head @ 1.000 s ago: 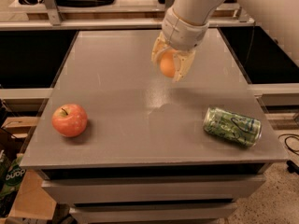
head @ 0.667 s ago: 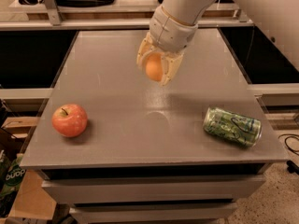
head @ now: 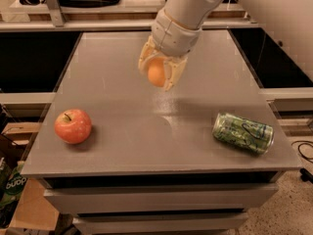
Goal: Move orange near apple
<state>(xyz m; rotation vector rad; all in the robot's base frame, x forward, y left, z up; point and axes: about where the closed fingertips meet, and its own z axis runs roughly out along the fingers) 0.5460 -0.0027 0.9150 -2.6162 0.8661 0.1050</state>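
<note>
Camera view looks down at an angle on a grey tabletop (head: 132,151) that stands on a stack of drawers. The tool (head: 158,79) hangs above the middle of the tabletop toward its far half, at the end of a pale arm (head: 182,14) that reaches in from the upper right. Its two yellowish fingers (head: 145,62) point downward and pinch the orange (head: 156,73), a small plain round fruit that sits between them, lifted clear of the surface. A faint glint shows on the tabletop just below it.

The apple (head: 73,126), red with pale speckles and a short stem in its top dimple, rests upright near the front left corner, well apart from the orange and the tool. A green drink can (head: 243,133) lies on its side near the front right edge, its top end turned toward the left, well apart from both fruits. Dark shelving and a pale ledge run behind the tabletop.
</note>
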